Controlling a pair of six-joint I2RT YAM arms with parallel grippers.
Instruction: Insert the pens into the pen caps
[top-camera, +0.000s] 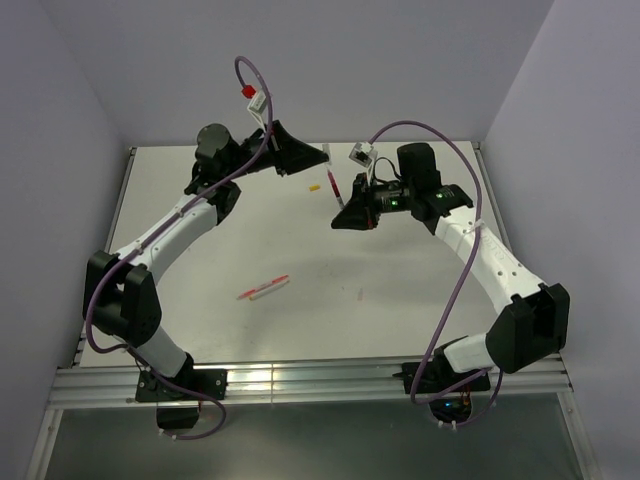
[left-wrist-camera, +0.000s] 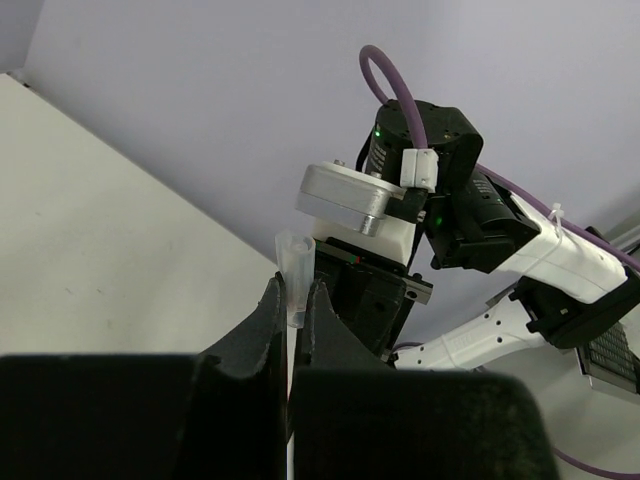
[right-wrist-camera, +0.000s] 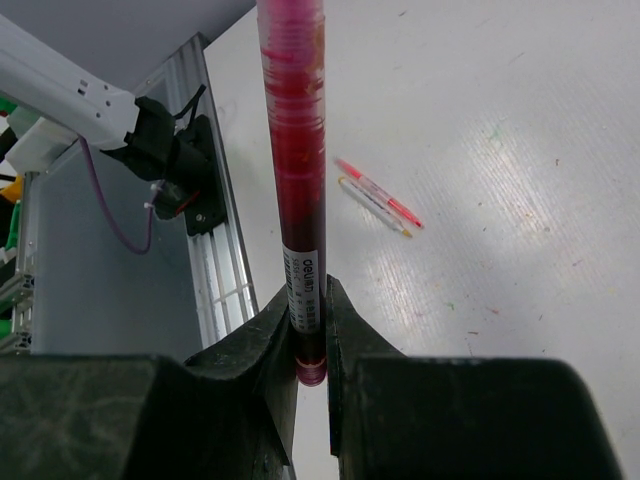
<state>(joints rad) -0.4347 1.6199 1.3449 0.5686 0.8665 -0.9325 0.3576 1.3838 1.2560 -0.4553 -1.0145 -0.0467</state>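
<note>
My left gripper (left-wrist-camera: 293, 292) is shut on a small translucent white pen cap (left-wrist-camera: 292, 258) that sticks out past its fingertips. My right gripper (right-wrist-camera: 308, 305) is shut on the lower end of a thin dark-red pen (right-wrist-camera: 296, 150). In the top view both are raised at the back of the table. There the dark-red pen (top-camera: 333, 187) points from the right gripper (top-camera: 343, 213) up toward the white cap (top-camera: 326, 153) in the left gripper (top-camera: 318, 156). A yellowish cap (top-camera: 312, 186) lies on the table close by. Thin red and white stick pens (top-camera: 263, 288) lie side by side left of centre.
The white table (top-camera: 420, 300) ends in a metal rail (top-camera: 300, 382) along the near edge, and lilac walls close in the back and sides. A tiny reddish speck (top-camera: 360, 294) lies right of the stick pens (right-wrist-camera: 380, 196). The right arm (left-wrist-camera: 520, 250) fills the left wrist view's background.
</note>
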